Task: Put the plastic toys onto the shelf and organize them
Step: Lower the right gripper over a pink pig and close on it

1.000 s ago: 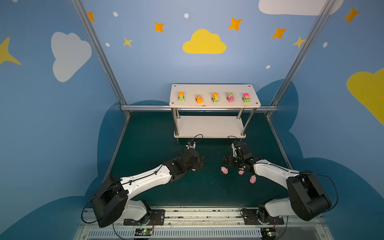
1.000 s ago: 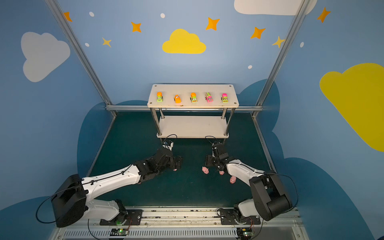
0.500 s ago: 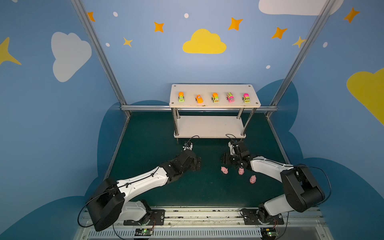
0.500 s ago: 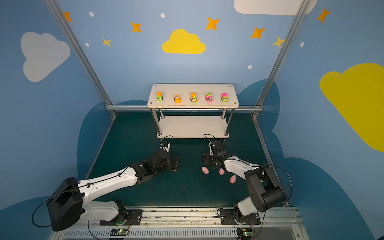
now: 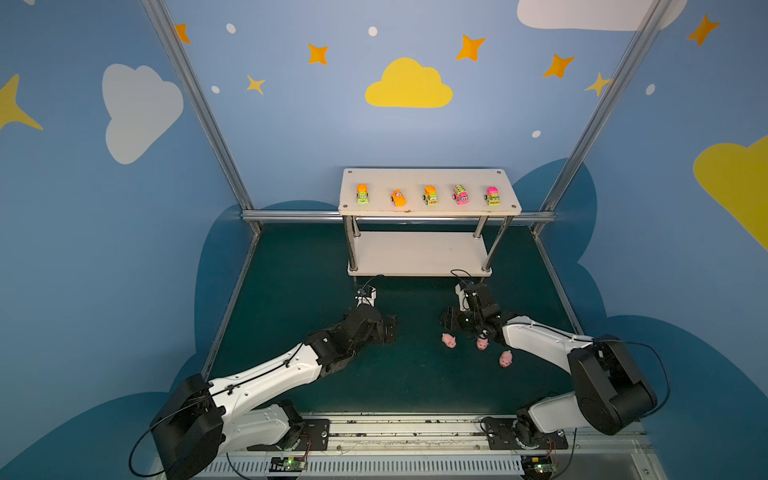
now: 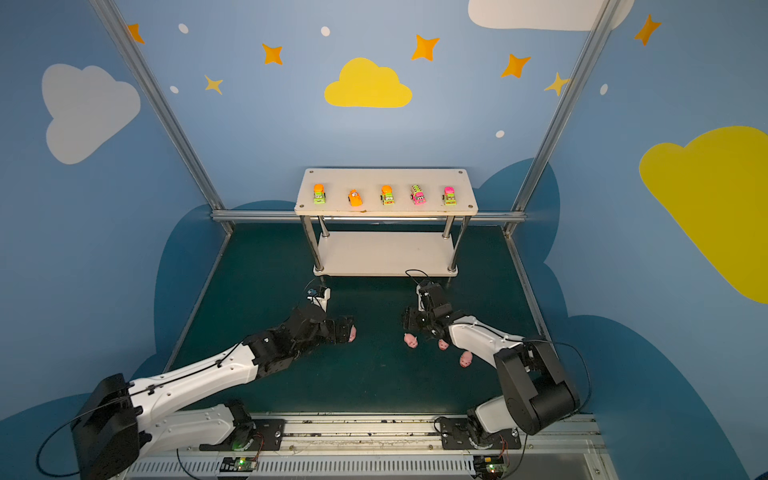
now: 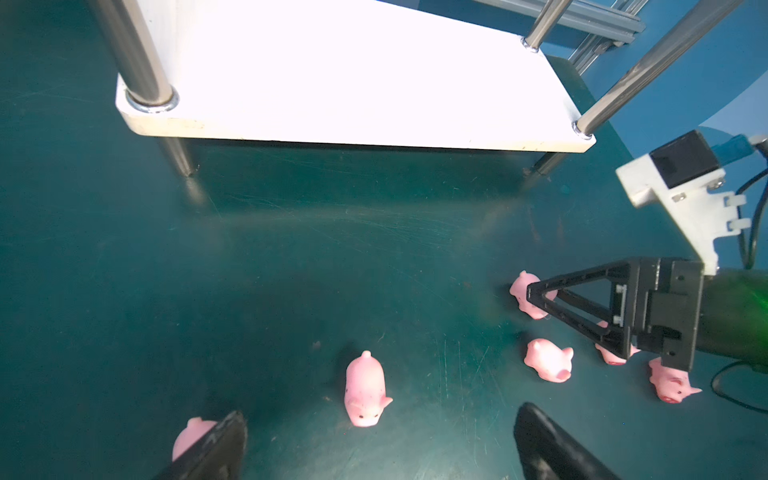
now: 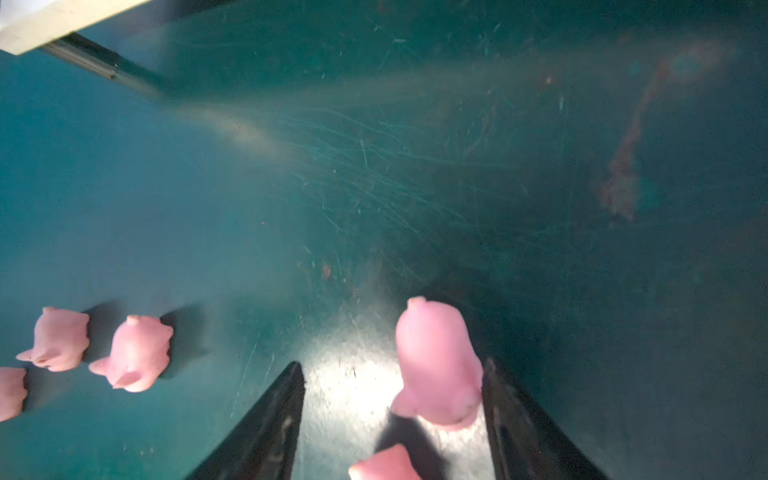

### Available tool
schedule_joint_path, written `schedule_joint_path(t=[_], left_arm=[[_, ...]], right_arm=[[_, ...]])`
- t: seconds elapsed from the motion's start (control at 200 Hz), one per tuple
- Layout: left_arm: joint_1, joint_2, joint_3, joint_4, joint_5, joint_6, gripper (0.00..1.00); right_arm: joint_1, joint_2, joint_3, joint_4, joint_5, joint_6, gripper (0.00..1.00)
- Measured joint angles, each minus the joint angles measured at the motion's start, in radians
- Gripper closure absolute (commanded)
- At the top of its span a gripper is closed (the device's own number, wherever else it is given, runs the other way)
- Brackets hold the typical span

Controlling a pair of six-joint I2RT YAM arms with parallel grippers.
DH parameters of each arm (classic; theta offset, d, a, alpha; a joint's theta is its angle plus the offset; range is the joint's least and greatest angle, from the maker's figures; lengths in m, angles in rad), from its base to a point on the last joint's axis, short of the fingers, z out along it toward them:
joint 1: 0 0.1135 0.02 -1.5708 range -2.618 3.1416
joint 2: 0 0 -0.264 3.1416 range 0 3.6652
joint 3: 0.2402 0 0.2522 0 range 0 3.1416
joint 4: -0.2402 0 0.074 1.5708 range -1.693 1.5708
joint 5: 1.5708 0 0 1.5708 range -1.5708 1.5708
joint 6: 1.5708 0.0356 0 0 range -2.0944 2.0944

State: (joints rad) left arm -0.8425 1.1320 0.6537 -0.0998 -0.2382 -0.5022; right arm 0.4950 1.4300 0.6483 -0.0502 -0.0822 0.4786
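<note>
The right hand [image 8: 390,365] has edged inward; released, it straddles a pig [image 8: 436,361] that touches one finger [image 8: 503,399], so closing is judged next. The left hand [image 7: 380,411], fully released, faces another pig [image 7: 365,386]. The pigs lie on the worktop [image 5: 311,270]. On the shelf [image 5: 415,253] the lower board is bare; enter between its front posts [image 5: 352,249].

A small pink plastic pig [image 7: 192,434] sits half hidden behind the left jaws. Between the right jaws, in the blurred right wrist view, a second pink pig [image 8: 384,463] is cut off by the picture's edge; a third pig [image 8: 10,392], outside those jaws, is likewise cropped.
</note>
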Motion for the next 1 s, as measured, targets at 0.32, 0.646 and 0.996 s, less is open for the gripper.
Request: schedule_joint_path(t=[0.32,0.646,0.996], left_arm=[[0.0,-0.073,-0.024,-0.034,-0.006,-0.022,0.0],[0.0,-0.071,-0.024,-0.051,-0.014,-0.033,0.0],[0.0,-0.066,-0.024,-0.07,-0.022,-0.032,0.0]], right_arm=[[0.008,-0.039,-0.032,-0.014,0.067,-0.044,0.37],[0.027,-0.001,-0.073,0.06,0.095,-0.069,0.47],[0.06,0.095,-0.036,0.113,0.157,-0.072,0.59]])
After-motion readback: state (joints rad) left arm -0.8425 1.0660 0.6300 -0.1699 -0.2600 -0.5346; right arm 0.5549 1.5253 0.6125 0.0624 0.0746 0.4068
